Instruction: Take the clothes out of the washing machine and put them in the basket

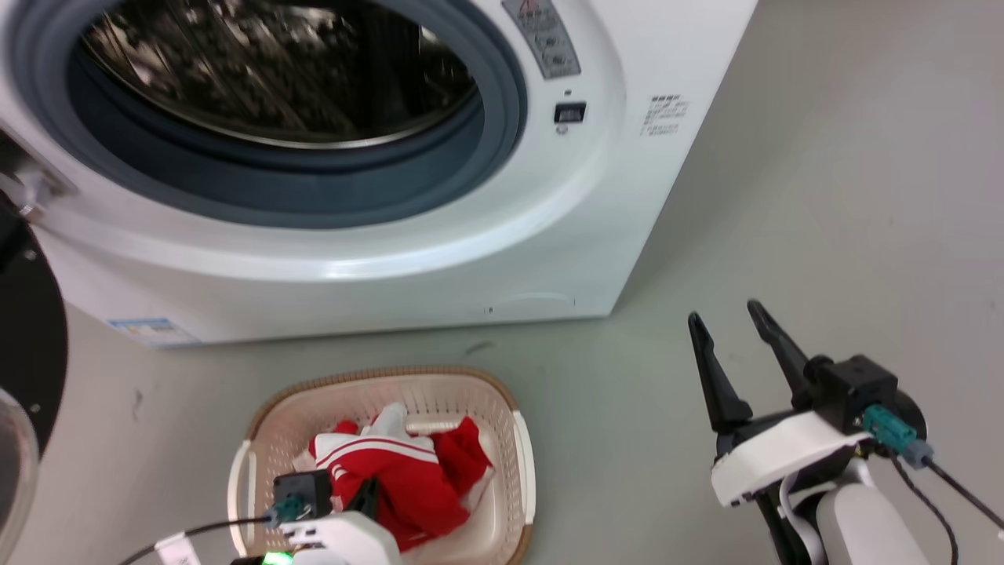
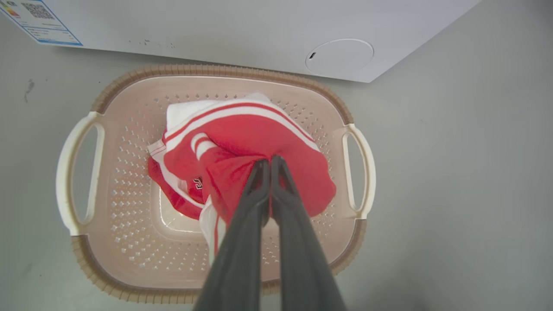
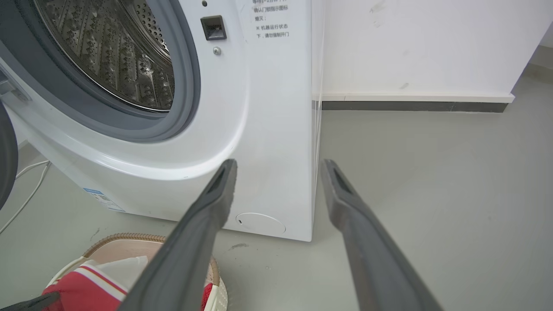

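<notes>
Red clothes (image 2: pixel 259 134) were already down in the basket (image 2: pixel 216 71) on the floor in front of the washing machine (image 1: pixel 392 259), and the drum (image 1: pixel 274 71) looked empty as far as I could see. Left hand (image 2: pixel 270 162) was pinched shut on a fold of fabric, so letting go looked like the only bit left; right hand (image 1: pixel 724 312) hung open and empty off to the side.

Red clothes (image 2: pixel 259 134) with white stripes — cream perforated basket (image 2: pixel 129 194), brown rim
</notes>
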